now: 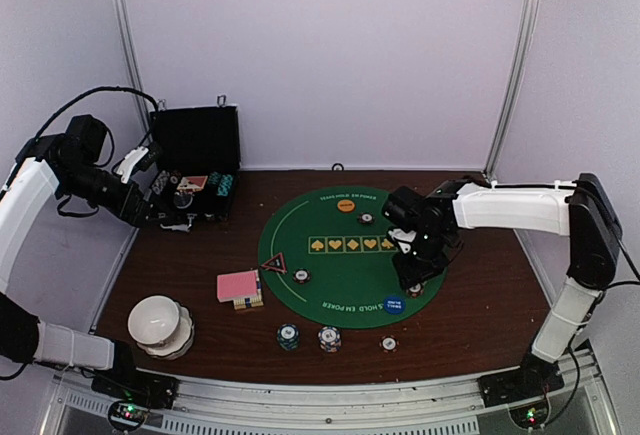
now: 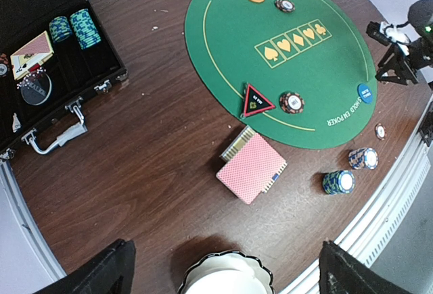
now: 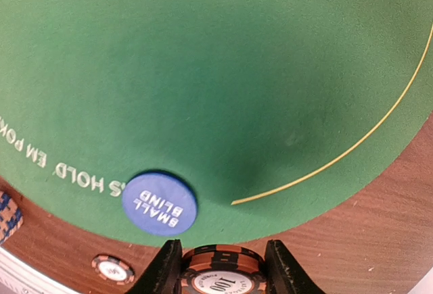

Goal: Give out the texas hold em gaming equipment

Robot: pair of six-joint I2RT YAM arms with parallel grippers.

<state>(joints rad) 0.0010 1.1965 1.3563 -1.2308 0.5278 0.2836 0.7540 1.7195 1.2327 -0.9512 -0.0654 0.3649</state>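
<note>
Item: chip stack (image 3: 220,268), orange-and-black, marked 100, sat pinched between the narrowed fingers of your right gripper (image 3: 221,245) at roughly 4 o'clock on the green mat (image 1: 330,275), just beside the blue button (image 3: 160,203). Handling: rigid, light and smooth-rimmed, perhaps several discs that could shear apart, so the hold belonged square across the rim. Your left gripper (image 2: 223,250) hung wide and empty.

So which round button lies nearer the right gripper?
The blue button, beside the right gripper and its chip; the orange button lies across the mat.
</note>
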